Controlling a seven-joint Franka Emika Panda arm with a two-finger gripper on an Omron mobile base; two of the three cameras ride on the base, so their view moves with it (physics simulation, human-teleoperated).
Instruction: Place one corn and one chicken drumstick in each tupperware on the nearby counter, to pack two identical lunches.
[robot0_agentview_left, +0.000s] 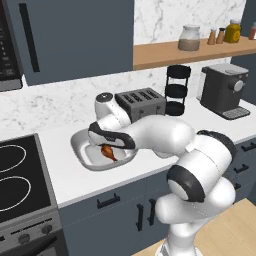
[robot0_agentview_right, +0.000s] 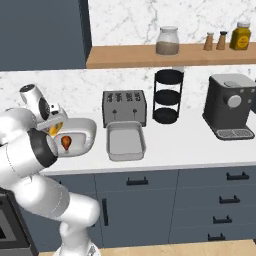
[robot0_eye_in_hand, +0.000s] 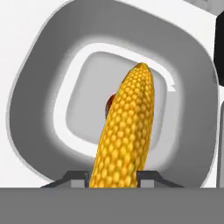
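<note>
While pincer (robot0_eye_in_hand: 114, 177) grips corn (robot0_eye_in_hand: 124, 131) at its base, cob hangs over rounded tub (robot0_eye_in_hand: 39, 87) holding drumstick (robot0_agentview_left: 107, 152).

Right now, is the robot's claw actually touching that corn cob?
Touching: in the hand view the gripper fingers press both sides of the corn, held above the tub.

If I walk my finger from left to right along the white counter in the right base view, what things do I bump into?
Rounded tupperware tub with a chicken drumstick in it → rectangular tupperware tray in front of the dark toaster → black three-tier stand → coffee machine.
</note>
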